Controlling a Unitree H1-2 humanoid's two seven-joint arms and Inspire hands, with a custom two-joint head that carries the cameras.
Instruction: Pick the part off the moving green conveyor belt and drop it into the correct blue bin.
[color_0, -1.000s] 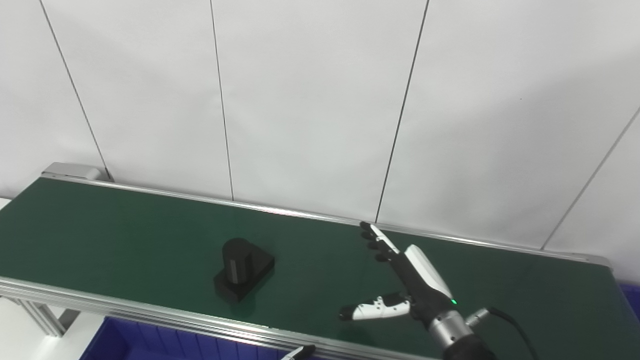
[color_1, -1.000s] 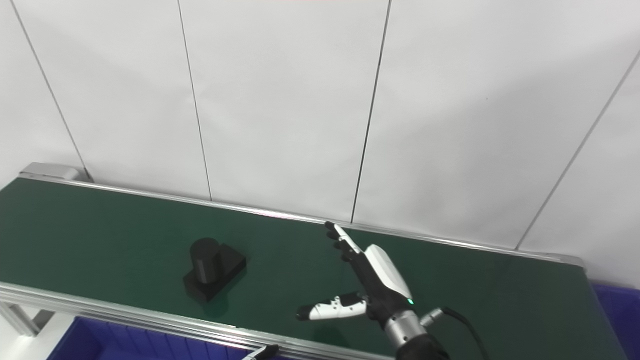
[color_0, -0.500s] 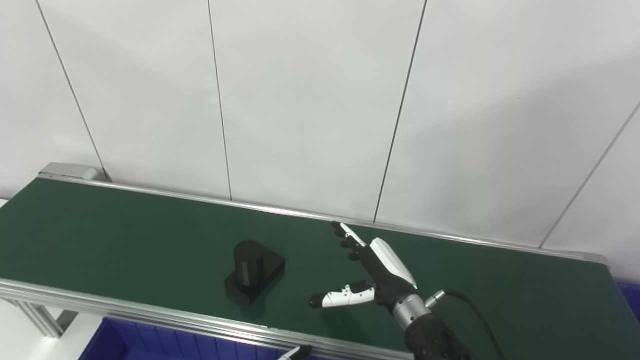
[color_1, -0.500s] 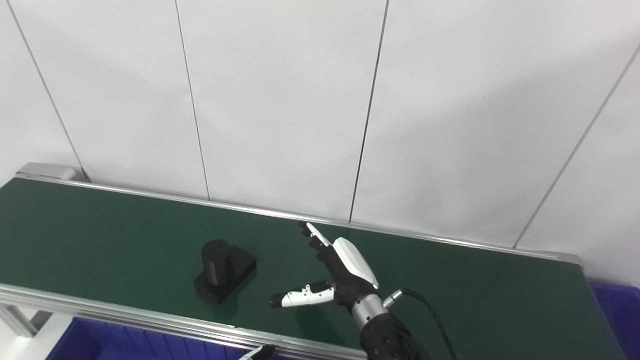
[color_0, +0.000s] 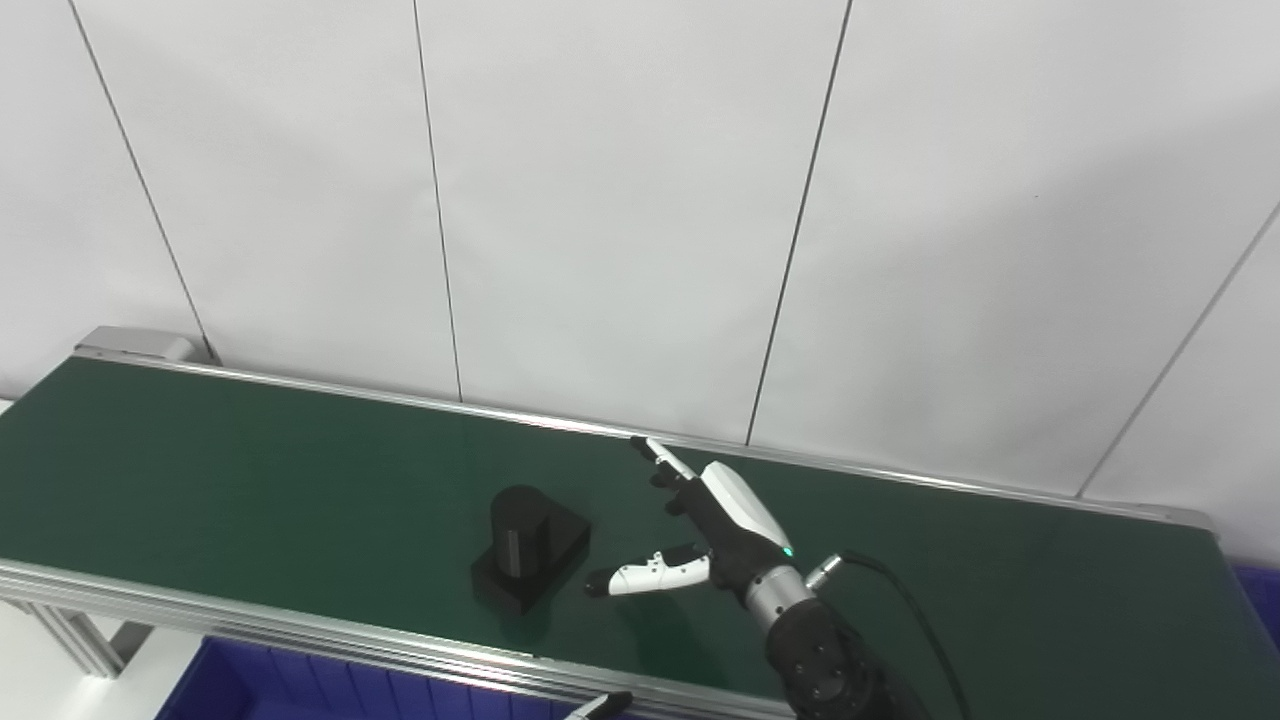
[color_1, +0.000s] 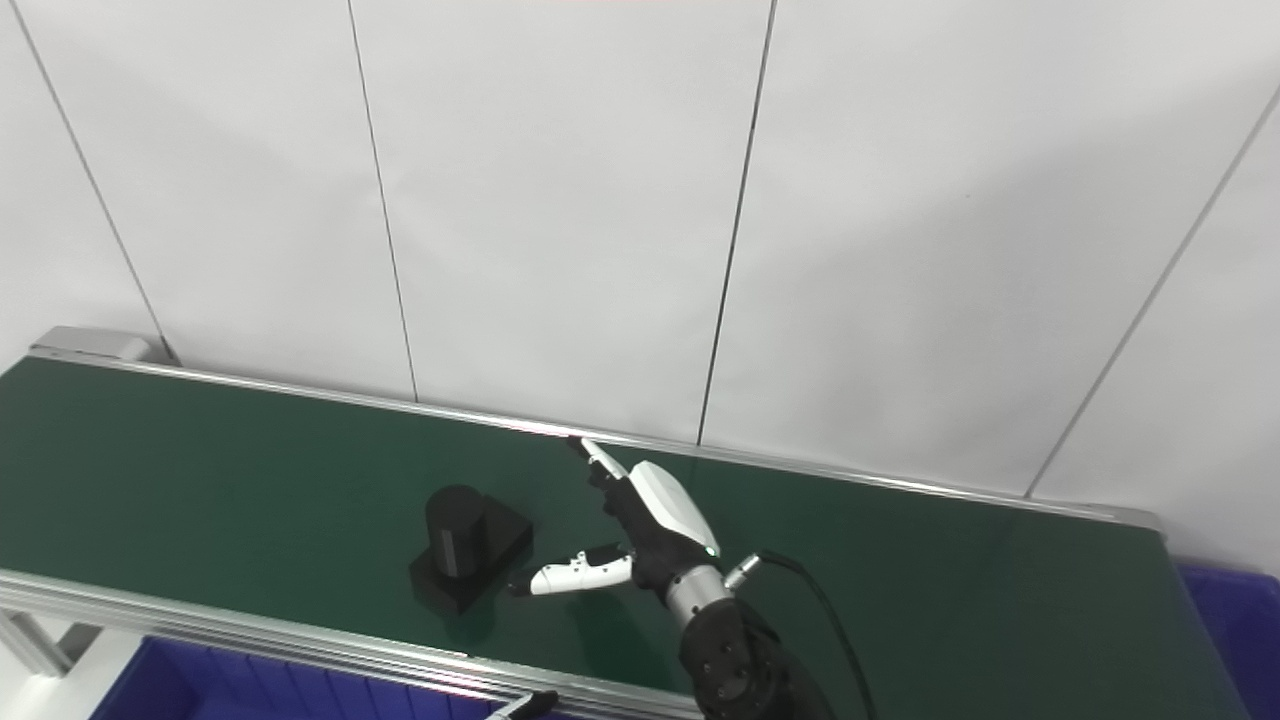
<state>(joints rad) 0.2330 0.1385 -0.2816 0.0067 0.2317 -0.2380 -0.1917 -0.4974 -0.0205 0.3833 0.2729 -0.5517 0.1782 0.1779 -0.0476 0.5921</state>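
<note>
Industrial sorting station or lab: green conveyor belt (color_0: 250, 470) on aluminium frame rails (color_0: 300, 625) running past plain white wall panels (color_0: 620, 200), blue bin (color_0: 260, 690) sitting below

A: Right hand (color_0: 715, 530) shifted left along the belt (color_0: 250, 480), fingers spread.
B: Confirmed. Black part (color_0: 530, 548) carried rightward. Gap closed: thumb tip now just beside the part, earlier well apart.

Part (color_0: 528, 548) on belt (color_0: 250, 480), right hand (color_0: 715, 535) just beside (rt).
</note>
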